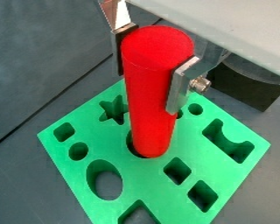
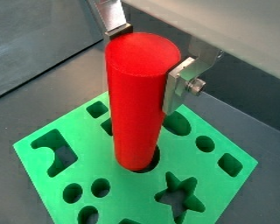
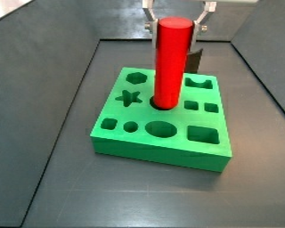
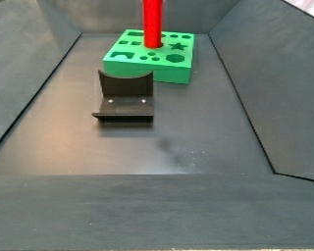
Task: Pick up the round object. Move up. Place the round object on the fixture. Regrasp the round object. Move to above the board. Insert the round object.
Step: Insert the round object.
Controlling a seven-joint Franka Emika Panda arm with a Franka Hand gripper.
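The gripper [image 1: 154, 57] is clamped on the top of the red peg [image 1: 150, 92], holding it upright so its lower end sits in a round hole of the green board [image 1: 230, 171], apparently mid-insertion

The gripper [image 1: 154, 52] has flat silver plate fingers [image 2: 178, 85], one fastened with a silver bolt.
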